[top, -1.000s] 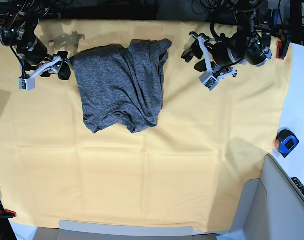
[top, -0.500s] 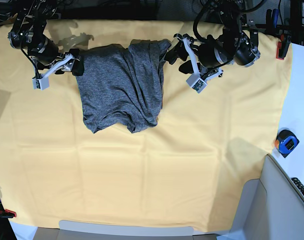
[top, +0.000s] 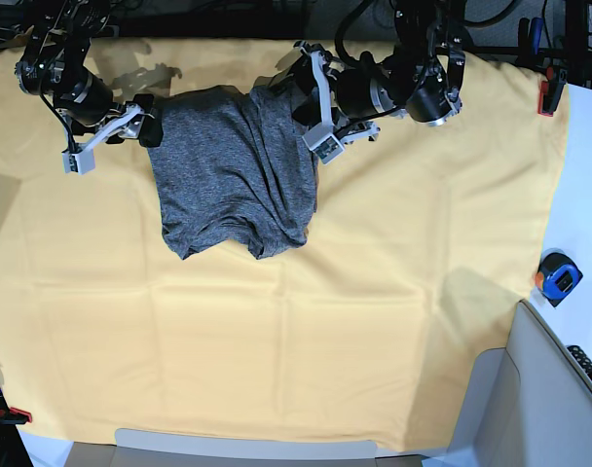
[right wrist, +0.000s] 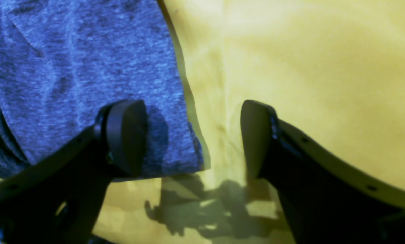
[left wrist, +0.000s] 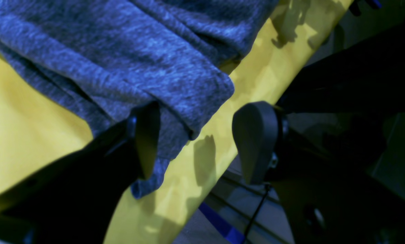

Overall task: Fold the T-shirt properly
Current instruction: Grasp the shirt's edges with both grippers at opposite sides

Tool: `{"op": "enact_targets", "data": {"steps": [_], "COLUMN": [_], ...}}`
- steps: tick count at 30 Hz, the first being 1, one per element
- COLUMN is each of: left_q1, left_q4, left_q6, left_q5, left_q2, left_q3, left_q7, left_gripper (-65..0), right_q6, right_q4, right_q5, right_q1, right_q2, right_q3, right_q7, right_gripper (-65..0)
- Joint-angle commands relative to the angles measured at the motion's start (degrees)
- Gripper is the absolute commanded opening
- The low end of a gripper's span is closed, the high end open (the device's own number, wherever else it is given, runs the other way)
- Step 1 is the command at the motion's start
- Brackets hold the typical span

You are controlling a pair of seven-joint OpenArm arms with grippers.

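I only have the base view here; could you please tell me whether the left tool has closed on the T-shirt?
Observer: No, the left tool is open; the T-shirt has its folded corner showing between the fingers, ungripped.
Operator: Thank you. And the other arm?
Observer: The right tool is open too, with one finger over the shirt's corner and the other over bare yellow cloth.
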Motion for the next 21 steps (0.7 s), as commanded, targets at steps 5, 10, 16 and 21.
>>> {"op": "enact_targets", "data": {"steps": [5,10,16,21], "left_q1": [-1.0,-2.0,-2.0,-2.0], "left_q4": [-1.8,-2.0,-6.0,-10.4], "left_q6": [3.1,5.6,5.6,5.6], "left_q5": [-0.7,-0.7,-0.7,-0.7], "left_q2": [0.1,0.1,0.1,-0.3], "left_q3": [-0.1,0.2,0.2,0.3], "left_q7": [-0.7,-0.7,-0.7,-0.7], "left_gripper": [-28.6,-28.7,-39.7,-55.4], "right_q6": [0.3,0.3,0.3,0.3], "right_q4": [1.0,1.0,1.0,1.0], "right_q5": [1.1,1.1,1.1,1.1], "right_q1": [0.1,0.1,-0.1,-0.4], "right_q2": [0.7,0.6,0.6,0.7], "right_q3": [0.1,0.1,0.1,-1.4], "right_q7": [0.7,0.6,0.6,0.6], "right_gripper": [-23.8,-23.8,-23.8,-23.9]}}
